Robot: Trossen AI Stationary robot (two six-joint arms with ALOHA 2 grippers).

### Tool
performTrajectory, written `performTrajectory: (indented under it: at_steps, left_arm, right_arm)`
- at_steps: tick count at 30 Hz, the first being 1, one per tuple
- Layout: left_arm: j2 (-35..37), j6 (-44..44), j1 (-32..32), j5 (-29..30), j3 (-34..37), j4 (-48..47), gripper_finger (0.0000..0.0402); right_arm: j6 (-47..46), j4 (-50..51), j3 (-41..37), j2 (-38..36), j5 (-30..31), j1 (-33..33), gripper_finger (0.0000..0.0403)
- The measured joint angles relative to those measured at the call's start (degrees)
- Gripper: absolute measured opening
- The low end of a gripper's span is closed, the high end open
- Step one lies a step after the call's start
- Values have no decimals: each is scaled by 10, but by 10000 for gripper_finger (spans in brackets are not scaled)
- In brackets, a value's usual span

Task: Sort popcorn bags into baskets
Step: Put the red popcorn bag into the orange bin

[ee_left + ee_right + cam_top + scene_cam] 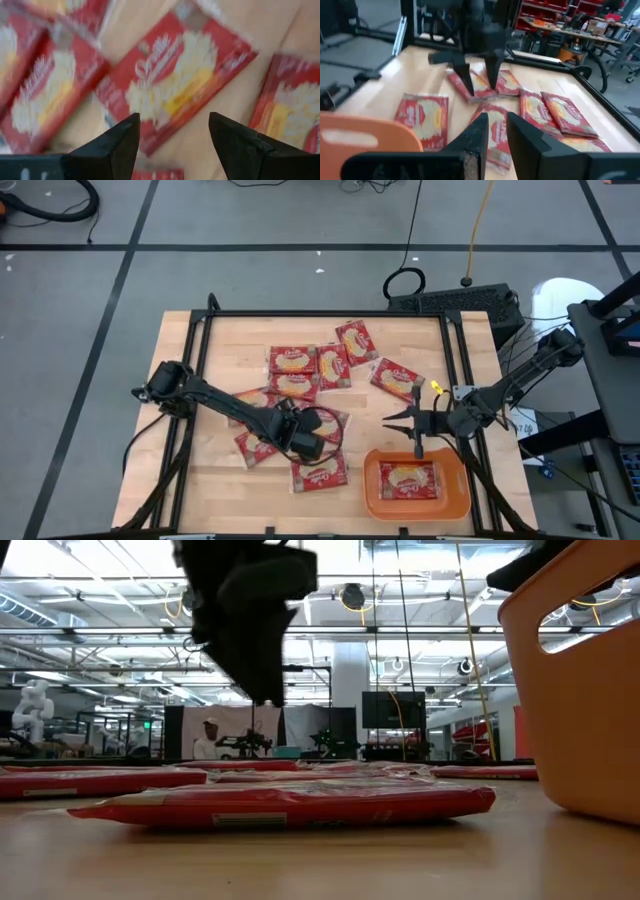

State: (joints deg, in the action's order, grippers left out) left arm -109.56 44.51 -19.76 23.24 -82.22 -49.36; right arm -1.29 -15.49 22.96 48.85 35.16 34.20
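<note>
The left gripper [322,432] hangs over the loose bags left of the orange basket [374,498], jaws spread wide and holding nothing. One popcorn bag [175,82] lies directly under the gap between them, its long axis slanted across the jaws rather than square to them — any grasp turns on that. The left arm is the nearer one. The right gripper [418,423] hovers just beyond the basket's far rim, fingers nearly together, empty. One bag [408,480] lies flat inside the basket — about ten more remain on the table, overlaps blurring the count
</note>
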Motion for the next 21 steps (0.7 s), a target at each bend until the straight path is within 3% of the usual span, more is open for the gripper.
performTrajectory:
  at_steps: [5,13,21]
  left_arm:
    - [1,160,-28,40,30,-115,239]
    - [48,293,-132,87,152,-28,239]
    - [59,433,-275,76,161,-12,239]
  right_arm:
    - [-18,-63,0,24,1,-4,61]
    - [-7,-118,0,88,-2,-54,61]
    - [-22,-167,2,129,-63,-76,61]
